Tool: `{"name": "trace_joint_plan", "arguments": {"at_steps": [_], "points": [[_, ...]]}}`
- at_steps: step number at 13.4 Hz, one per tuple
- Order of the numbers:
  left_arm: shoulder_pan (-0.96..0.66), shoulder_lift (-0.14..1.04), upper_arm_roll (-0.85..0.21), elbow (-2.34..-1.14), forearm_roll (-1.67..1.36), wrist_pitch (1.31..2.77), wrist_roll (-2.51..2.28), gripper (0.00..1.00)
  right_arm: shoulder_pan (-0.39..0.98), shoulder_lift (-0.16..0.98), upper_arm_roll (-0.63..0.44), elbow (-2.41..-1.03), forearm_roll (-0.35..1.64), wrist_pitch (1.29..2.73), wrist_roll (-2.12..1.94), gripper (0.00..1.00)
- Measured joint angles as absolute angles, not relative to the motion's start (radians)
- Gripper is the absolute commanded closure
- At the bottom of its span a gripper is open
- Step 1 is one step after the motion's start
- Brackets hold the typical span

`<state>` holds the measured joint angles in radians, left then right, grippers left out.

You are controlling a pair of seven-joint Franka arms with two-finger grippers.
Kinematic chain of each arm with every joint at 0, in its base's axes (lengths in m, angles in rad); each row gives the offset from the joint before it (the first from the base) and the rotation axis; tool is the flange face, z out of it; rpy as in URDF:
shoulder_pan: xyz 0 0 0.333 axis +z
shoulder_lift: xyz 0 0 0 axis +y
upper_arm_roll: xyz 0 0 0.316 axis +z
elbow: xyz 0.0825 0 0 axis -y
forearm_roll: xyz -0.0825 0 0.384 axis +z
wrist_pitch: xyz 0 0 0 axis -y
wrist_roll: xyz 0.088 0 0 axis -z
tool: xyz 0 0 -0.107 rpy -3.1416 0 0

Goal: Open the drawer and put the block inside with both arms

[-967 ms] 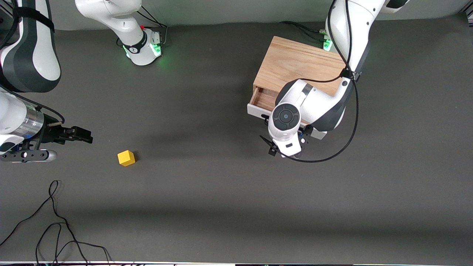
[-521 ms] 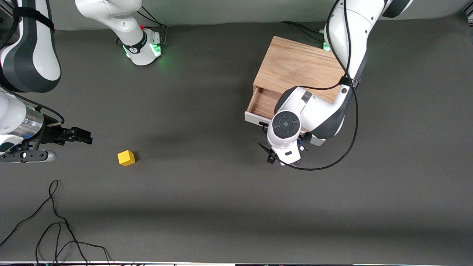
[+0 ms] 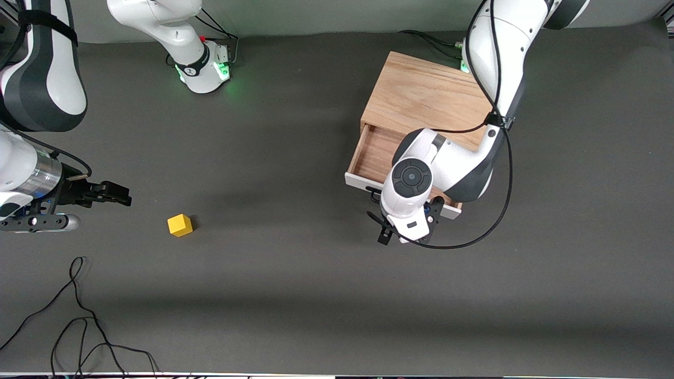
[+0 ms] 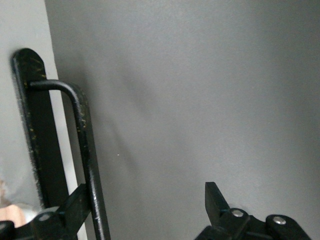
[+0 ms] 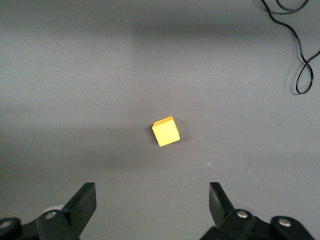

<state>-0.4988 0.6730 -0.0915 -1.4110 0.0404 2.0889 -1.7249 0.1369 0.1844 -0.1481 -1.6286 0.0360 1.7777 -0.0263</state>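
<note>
The light-wood drawer (image 3: 375, 153) stands partly pulled out of the oak-grain box (image 3: 426, 95), its white front panel (image 3: 359, 182) toward the front camera. My left gripper (image 4: 146, 190) is open at the black bar handle (image 4: 82, 130), with one finger hooked between the bar and the panel and the other well clear of it. In the front view the left wrist partly hides those fingers. The yellow block (image 3: 180, 225) (image 5: 166, 131) lies on the mat toward the right arm's end. My right gripper (image 3: 124, 196) (image 5: 152, 193) hovers open beside the block, holding nothing.
A loose black cable (image 3: 79, 316) (image 5: 300, 65) curls on the grey mat near the front edge at the right arm's end. The left arm's own cable (image 3: 474, 231) loops beside the drawer front.
The drawer has slid farther out of the box toward the front camera, with the left hand moving along at its handle. The right arm and the block have not moved.
</note>
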Motion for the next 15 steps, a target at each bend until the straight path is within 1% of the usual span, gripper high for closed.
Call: {"name": "trace_joint_plan", "arguments": {"at_steps": [6,9,11,15], "points": [[-0.499,0.675,-0.092,-1.402,0.052,2.173,-1.725,0.00,0.135,0.196,-0.150,-1.637,0.036,1.801,-0.172,0.00],[-0.498,0.674,-0.092,-1.359,0.065,2.183,-1.721,0.00,0.135,0.198,-0.150,-1.639,0.036,1.802,-0.191,0.00],[-0.482,0.668,-0.090,-1.296,0.070,2.136,-1.696,0.00,0.134,0.202,-0.150,-1.641,0.036,1.802,-0.222,0.00],[-0.381,0.631,-0.093,-1.180,0.066,1.925,-1.423,0.00,0.129,0.214,-0.152,-1.650,0.036,1.807,-0.237,0.00]]}}
